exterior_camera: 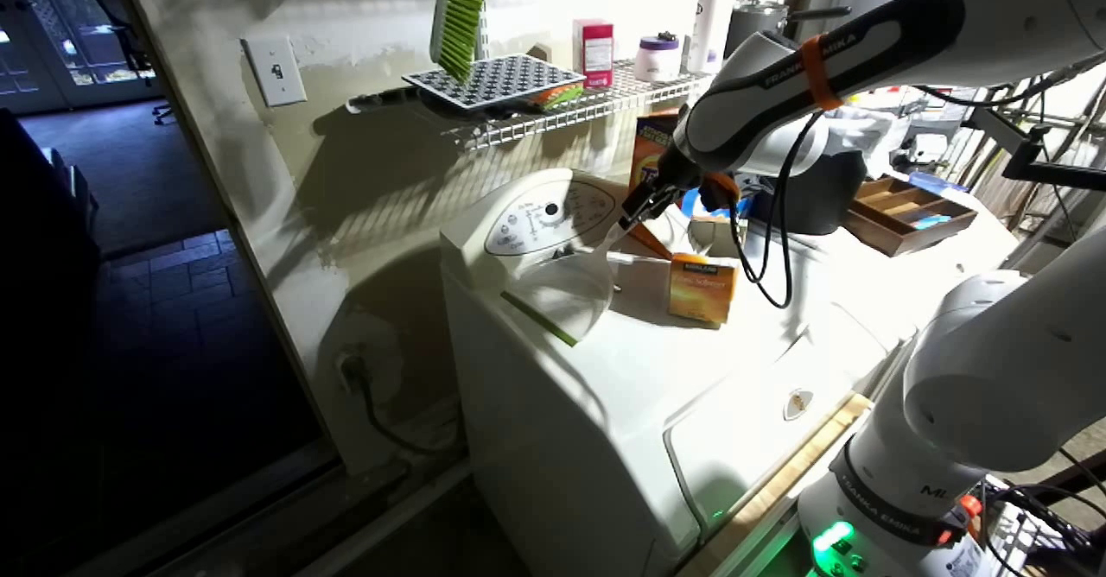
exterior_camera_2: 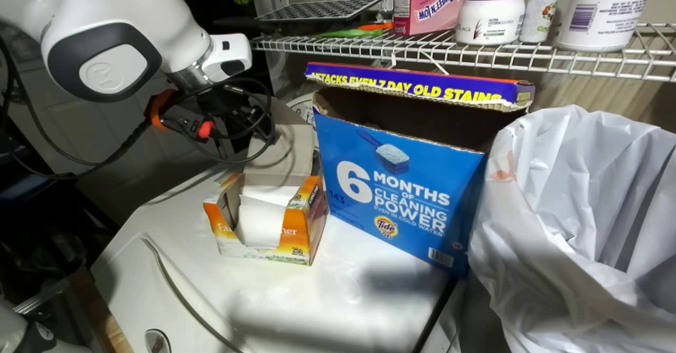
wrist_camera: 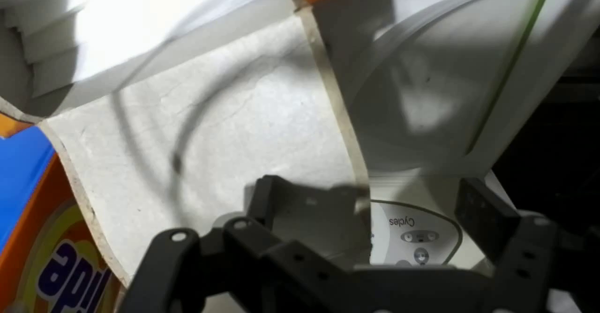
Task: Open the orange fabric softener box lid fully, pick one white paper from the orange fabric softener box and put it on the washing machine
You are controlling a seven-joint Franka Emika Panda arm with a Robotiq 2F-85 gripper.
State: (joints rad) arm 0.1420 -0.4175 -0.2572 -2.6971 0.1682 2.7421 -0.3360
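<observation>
The small orange fabric softener box (exterior_camera: 702, 290) stands on the washing machine (exterior_camera: 639, 370). Its lid (exterior_camera_2: 285, 155) is raised and leans back from the far edge, grey inner side showing. Inside the box lies a stack of white paper (exterior_camera_2: 260, 223), also seen bright at the top left of the wrist view. My gripper (wrist_camera: 365, 205) is open at the lid's upper end. In the wrist view one finger overlaps the lid, while the opposite finger is past its side edge, over the control panel. Whether a finger touches the lid I cannot tell. Nothing is gripped.
A clear dustpan (exterior_camera: 562, 288) with a green lip is beside the box, its handle close to my gripper. The tall blue-and-orange Tide carton (exterior_camera_2: 391, 184) and a white-bagged bin (exterior_camera_2: 554, 226) stand on the opposite side. A wire shelf (exterior_camera_2: 428, 54) runs above.
</observation>
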